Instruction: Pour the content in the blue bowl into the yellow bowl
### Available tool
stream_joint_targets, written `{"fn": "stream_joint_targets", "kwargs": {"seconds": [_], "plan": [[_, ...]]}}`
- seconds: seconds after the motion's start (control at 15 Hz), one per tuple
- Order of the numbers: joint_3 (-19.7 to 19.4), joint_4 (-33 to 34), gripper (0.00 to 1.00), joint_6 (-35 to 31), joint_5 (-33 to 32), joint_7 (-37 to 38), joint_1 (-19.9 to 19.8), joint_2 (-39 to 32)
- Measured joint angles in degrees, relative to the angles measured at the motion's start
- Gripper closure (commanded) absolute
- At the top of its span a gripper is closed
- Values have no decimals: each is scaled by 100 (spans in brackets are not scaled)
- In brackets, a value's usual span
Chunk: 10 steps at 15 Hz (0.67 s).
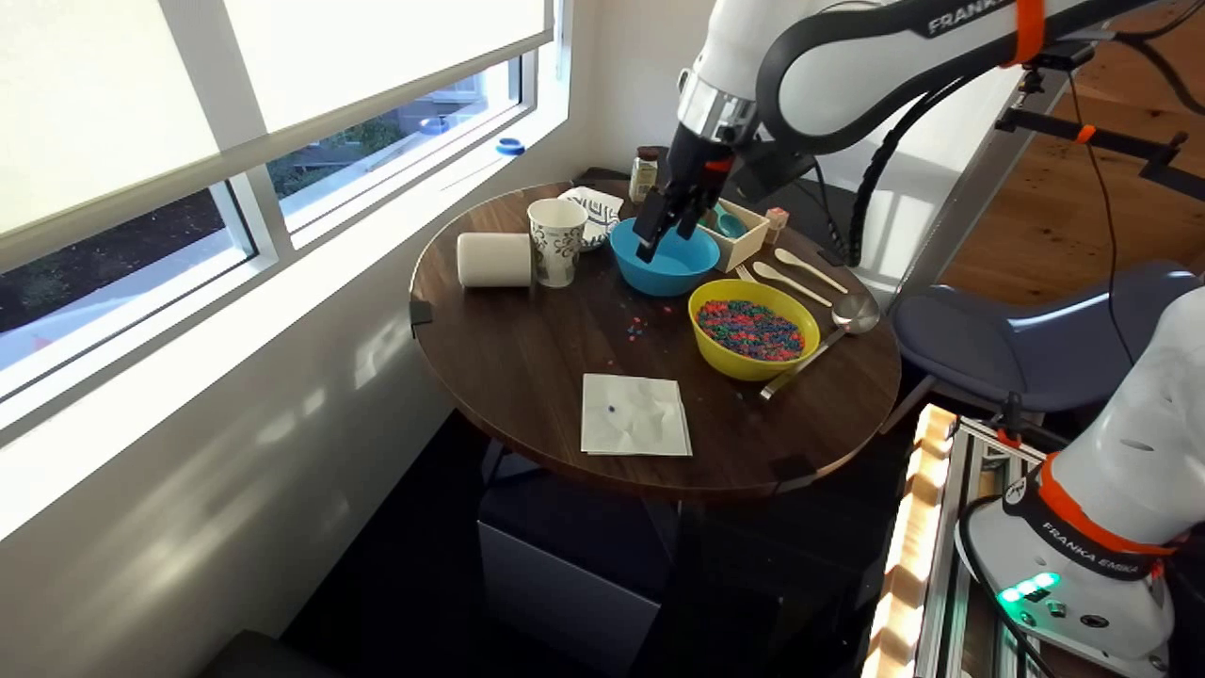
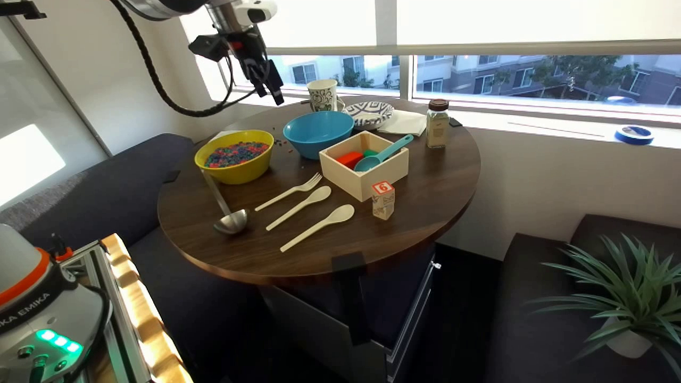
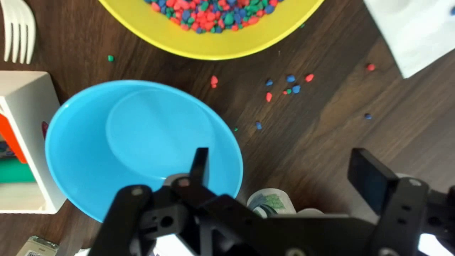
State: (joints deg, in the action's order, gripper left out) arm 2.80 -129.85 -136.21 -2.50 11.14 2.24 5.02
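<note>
The blue bowl stands upright on the round table in both exterior views. In the wrist view its inside looks bare. The yellow bowl stands beside it, apart, and also shows in the wrist view. It holds a heap of small red, blue and green bits; no orange-yellow bits are discernible. A few bits lie loose on the table. My gripper is open with nothing between its fingers. It is above the blue bowl's side, one finger over the bowl in the wrist view.
A patterned cup stands by a white cylinder lying on its side. A wooden box with a scoop stands beside the blue bowl. A ladle, fork, spoons, jar, blocks and napkin lie around.
</note>
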Motion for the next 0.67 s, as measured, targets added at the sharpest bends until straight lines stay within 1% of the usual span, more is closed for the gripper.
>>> {"fn": "stream_joint_targets", "kwargs": {"seconds": [0.2,0.4,0.53,0.67], "plan": [[-75,-404,0,129,403,-69,-27,856],[-252,-800,0,124,697,-186,-61,1624],[-276,-854,0,132,705,-214,-91,1806],[-238,-834,0,132,705,-214,-90,1734]]}}
